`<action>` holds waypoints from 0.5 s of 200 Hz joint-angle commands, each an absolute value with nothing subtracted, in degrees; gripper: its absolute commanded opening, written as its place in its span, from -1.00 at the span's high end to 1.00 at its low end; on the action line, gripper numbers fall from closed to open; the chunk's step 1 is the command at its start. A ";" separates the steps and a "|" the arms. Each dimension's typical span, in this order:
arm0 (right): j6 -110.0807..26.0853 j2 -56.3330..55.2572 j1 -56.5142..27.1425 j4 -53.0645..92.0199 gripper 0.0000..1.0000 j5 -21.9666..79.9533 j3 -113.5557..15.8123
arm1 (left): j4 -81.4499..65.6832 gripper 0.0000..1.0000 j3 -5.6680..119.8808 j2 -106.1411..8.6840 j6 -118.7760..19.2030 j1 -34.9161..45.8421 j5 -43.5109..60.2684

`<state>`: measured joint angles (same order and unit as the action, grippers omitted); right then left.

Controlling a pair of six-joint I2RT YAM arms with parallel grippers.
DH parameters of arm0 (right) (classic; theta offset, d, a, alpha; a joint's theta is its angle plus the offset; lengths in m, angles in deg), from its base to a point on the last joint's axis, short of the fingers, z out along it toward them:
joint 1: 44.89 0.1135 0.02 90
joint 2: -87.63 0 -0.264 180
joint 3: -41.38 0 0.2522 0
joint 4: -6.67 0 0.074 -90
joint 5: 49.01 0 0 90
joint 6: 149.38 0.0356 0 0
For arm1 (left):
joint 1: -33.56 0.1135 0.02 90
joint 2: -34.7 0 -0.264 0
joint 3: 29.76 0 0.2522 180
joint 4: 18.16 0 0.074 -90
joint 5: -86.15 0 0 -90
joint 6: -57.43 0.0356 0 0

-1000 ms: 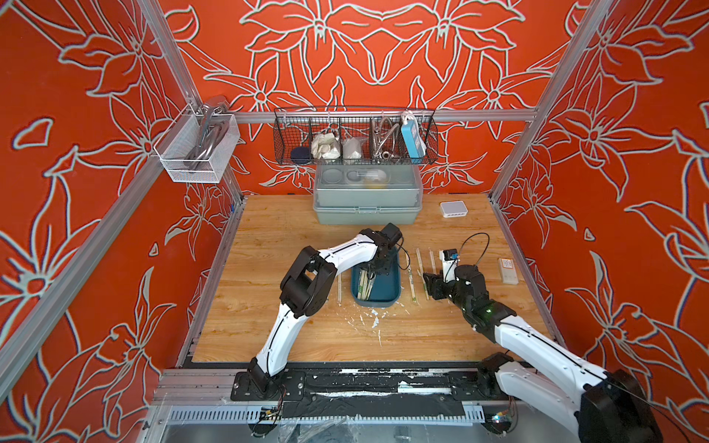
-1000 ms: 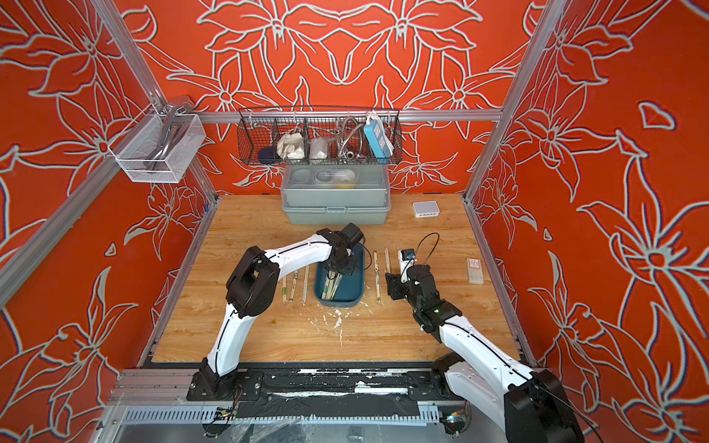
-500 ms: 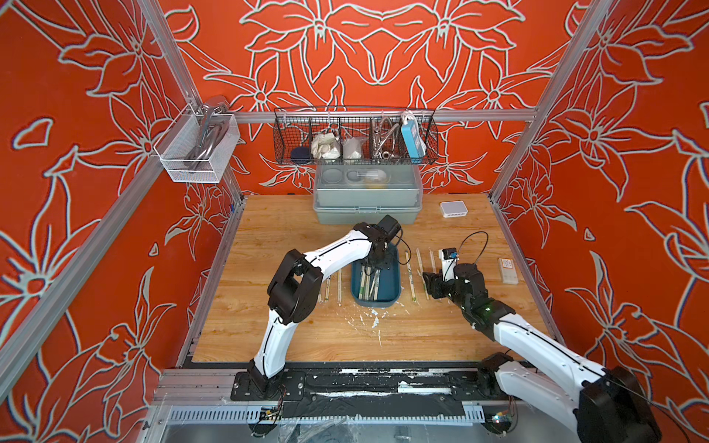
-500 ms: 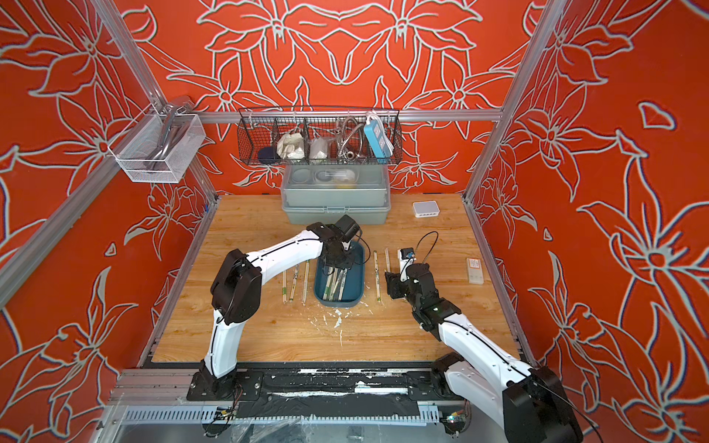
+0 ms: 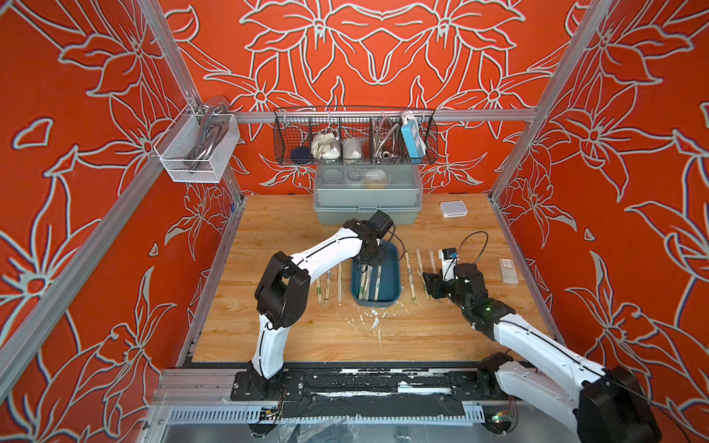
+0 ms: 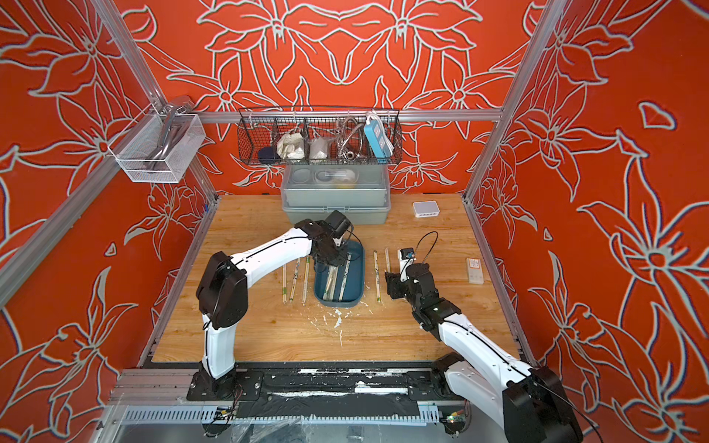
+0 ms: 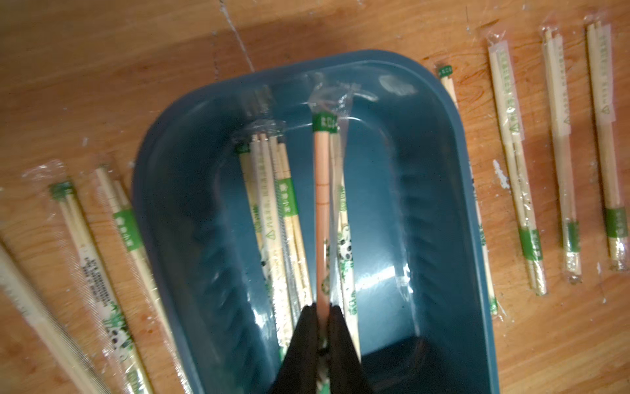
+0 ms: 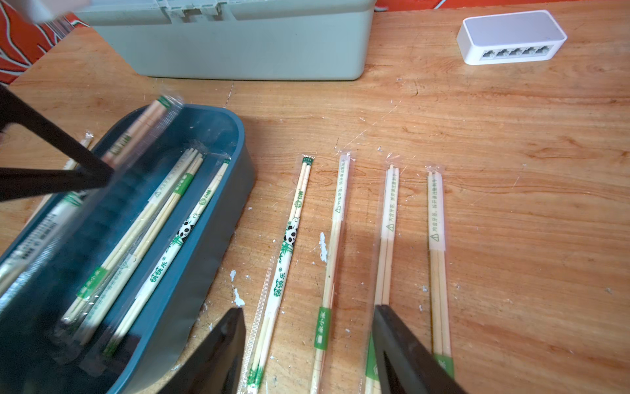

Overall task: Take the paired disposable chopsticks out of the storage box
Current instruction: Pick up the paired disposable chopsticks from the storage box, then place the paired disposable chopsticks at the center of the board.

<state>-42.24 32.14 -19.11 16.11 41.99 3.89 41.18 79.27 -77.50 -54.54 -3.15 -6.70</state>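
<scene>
A wooden tabletop [image 5: 307, 337], speckled with white flecks [image 5: 374, 320] ahead of the box, is enclosed on three sides by orange walls [image 5: 383, 46] printed with pale flower outlines and framed in aluminium rails [image 5: 479, 115]. A black wire basket [image 5: 284, 145] is hung on the back rail and a white mesh basket [image 5: 184, 168] on the left-hand rail. A grey-green lidded box [image 5: 368, 211] is set against the back wall, with a small white network switch [image 8: 511, 34] near it. The storage box [image 5: 393, 268] is placed at mid-table, its long axis running from the front edge toward the back wall. The paired disposable chopsticks [image 8: 289, 238] are laid parallel to that axis: three pairs are seen on the table at the box's left in both top views, four at its right in the right wrist view, and a few [image 7: 272, 211] inside the box. The left gripper [image 7: 323, 308] is positioned over the back part of the box, its fingers pressed together on a held pair [image 7: 322, 204]. That pair is aligned lengthwise with the box and carried above the pairs on its floor. The right gripper [image 8: 306, 308] is held low over the pairs at the right, its fingers spread wide and closed on nothing.
</scene>
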 commanded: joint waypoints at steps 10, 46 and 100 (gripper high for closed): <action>-43.47 33.55 -18.84 14.89 -0.36 38.01 3.30 | 40.31 0.79 74.82 -69.40 -54.57 -0.67 -7.63; -43.69 35.14 -18.83 13.06 -0.55 36.91 4.90 | 38.97 0.79 66.40 -61.07 -53.20 5.43 -6.53; -42.56 33.73 -18.78 11.11 -0.56 36.47 5.36 | 35.08 0.78 54.57 -54.52 -50.49 17.59 -7.06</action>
